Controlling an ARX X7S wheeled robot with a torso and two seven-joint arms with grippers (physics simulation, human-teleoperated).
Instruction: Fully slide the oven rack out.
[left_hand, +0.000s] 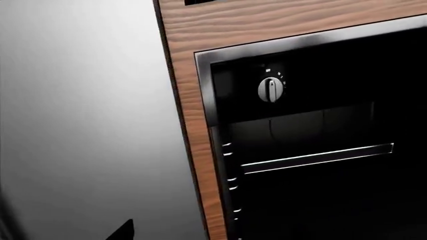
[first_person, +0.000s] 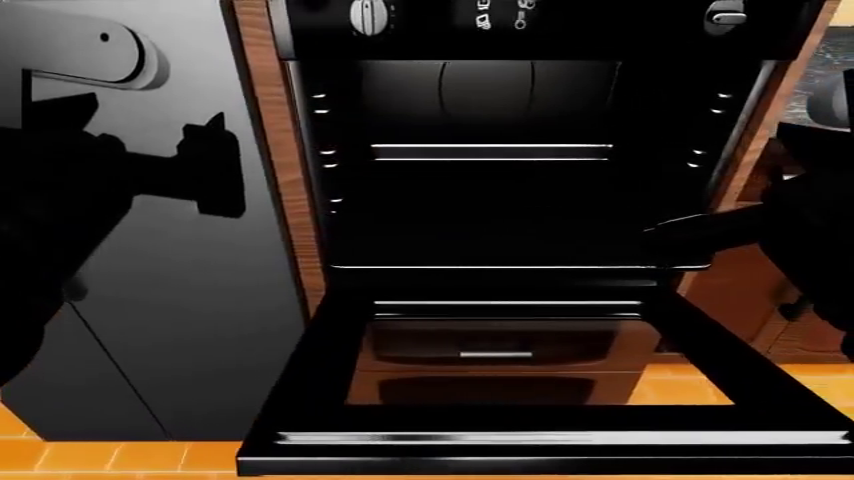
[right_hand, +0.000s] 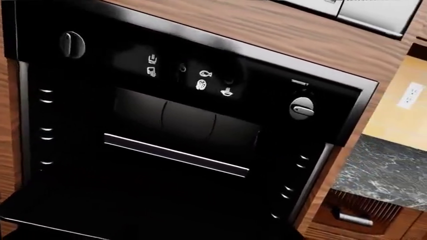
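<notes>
The oven rack (first_person: 491, 151) sits low in the dark oven cavity. Its front edge shows as a thin bright line at the cavity mouth, also seen in the right wrist view (right_hand: 175, 154). My left gripper (first_person: 227, 165) hangs in front of the grey panel left of the oven, well clear of the rack. One dark fingertip (left_hand: 125, 230) shows far off-centre, so the jaws stand apart. My right gripper (first_person: 674, 235) is a dark shape reaching in at the cavity's right side, lower than the bright bars at the oven's back. Its fingers merge with the black interior.
The glossy black oven door (first_person: 534, 440) lies folded down flat toward me. Wood cabinet framing (first_person: 287, 200) borders the oven, with a tall grey panel (first_person: 174, 330) to its left. Control knobs (first_person: 371, 14) sit above the cavity. A stone counter (right_hand: 390, 170) lies to the right.
</notes>
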